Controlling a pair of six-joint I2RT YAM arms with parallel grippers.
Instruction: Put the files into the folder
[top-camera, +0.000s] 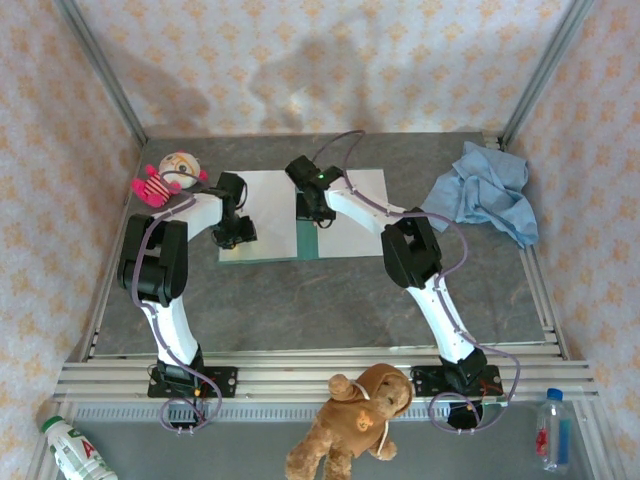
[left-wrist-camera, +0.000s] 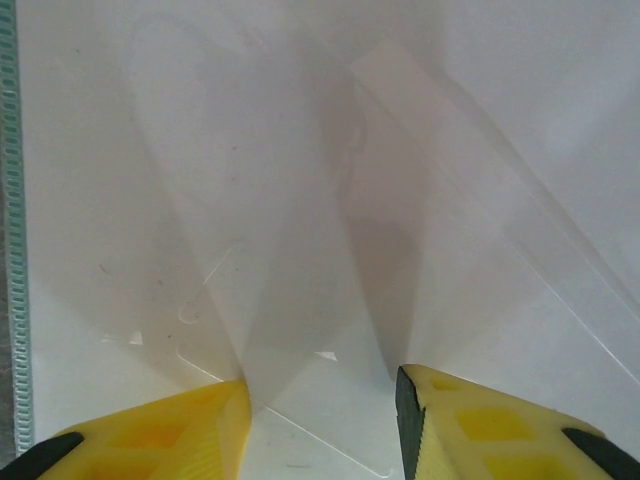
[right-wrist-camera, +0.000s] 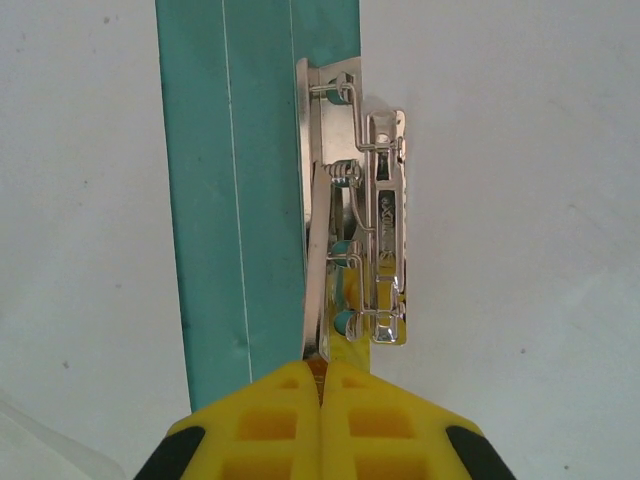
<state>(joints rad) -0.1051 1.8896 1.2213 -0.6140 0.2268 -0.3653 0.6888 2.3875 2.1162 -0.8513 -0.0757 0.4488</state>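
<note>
Yellow fingertips of the right gripper (right-wrist-camera: 322, 368) are clenched together, touching the near end of one metal clip (right-wrist-camera: 365, 230) on the spine of the folder (right-wrist-camera: 215, 200). The left gripper (left-wrist-camera: 322, 385) stands partly open, grasping nothing, over one of the two files (left-wrist-camera: 300, 150). The single folder lies open toward the tabletop's (top-camera: 330, 300) far edge, files on its leaves. Two bottles (top-camera: 70, 445) lie by the near corners, labels unreadable.

Doll: you have a pink-striped soft doll (top-camera: 165, 178) far left.
Cloth: crumpled light-blue cloth (top-camera: 482, 190), far right.
Bear: brown plush teddy (top-camera: 355, 420), near edge.
Bottles: white green-capped plastic bottle (top-camera: 72, 450); clear blue-capped plastic bottle (top-camera: 552, 432).
</note>
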